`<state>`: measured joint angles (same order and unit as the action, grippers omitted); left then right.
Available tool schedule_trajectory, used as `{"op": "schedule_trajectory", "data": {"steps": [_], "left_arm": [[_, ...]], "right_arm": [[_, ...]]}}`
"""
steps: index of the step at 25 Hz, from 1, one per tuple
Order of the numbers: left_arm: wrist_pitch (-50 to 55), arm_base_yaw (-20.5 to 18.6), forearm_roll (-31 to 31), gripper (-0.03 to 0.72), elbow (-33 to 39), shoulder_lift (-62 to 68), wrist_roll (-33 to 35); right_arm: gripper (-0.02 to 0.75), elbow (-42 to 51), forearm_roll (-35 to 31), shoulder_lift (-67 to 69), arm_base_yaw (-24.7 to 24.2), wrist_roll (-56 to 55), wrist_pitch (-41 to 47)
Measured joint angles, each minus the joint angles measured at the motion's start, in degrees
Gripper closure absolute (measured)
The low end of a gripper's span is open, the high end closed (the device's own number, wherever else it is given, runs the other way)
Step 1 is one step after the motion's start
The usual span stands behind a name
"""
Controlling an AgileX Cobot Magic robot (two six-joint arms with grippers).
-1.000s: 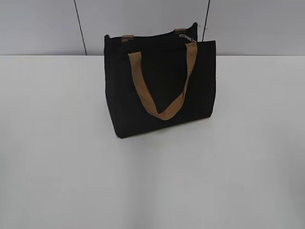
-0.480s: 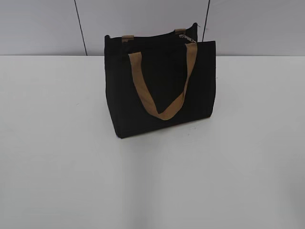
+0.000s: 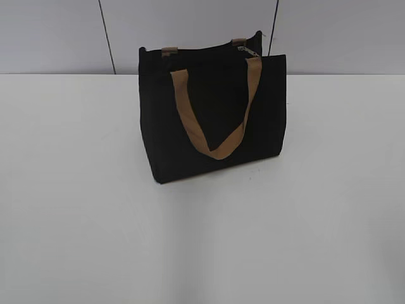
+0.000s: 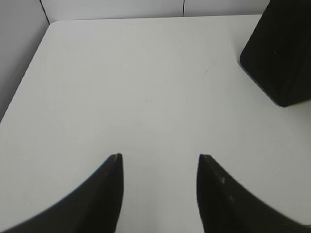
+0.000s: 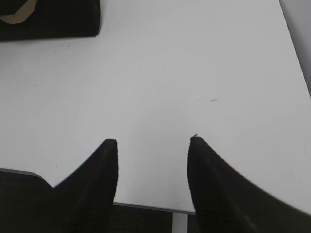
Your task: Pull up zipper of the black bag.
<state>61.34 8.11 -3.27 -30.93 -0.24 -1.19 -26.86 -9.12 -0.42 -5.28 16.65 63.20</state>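
Observation:
The black bag stands upright on the white table at the back centre, its tan strap handle hanging down the front face. The zipper's silvery pull tab sits at the right end of the bag's top edge. Neither gripper shows in the exterior view. In the left wrist view my left gripper is open and empty above bare table, with a corner of the bag at upper right. In the right wrist view my right gripper is open and empty near the table's front edge, the bag's base at upper left.
The white table stretches wide around the bag. A grey panelled wall stands behind it. The table's front edge shows below the right gripper.

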Motion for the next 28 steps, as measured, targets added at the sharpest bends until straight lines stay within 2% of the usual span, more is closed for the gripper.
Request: {"op": "schedule_trajectory", "data": {"steps": [7,13,19,28], "left_arm": [[-0.2,0.0,0.0,0.321,0.1,0.0,0.3],[-0.2,-1.3,2.7,0.371,0.2,0.0,0.3],[-0.2,-2.2,2.6,0.409,0.2,0.0,0.3],[-0.2,-3.9,2.6,0.418,0.2,0.0,0.3]], "right_arm": [[0.377,0.0,-0.1,0.0,0.0,0.0,-0.1],[0.377,0.0,-0.1,0.0,0.0,0.0,-0.2],[0.377,0.0,-0.1,0.0,0.0,0.0,-0.2],[0.378,0.0,-0.1,0.0,0.0,0.0,-0.2]]}}
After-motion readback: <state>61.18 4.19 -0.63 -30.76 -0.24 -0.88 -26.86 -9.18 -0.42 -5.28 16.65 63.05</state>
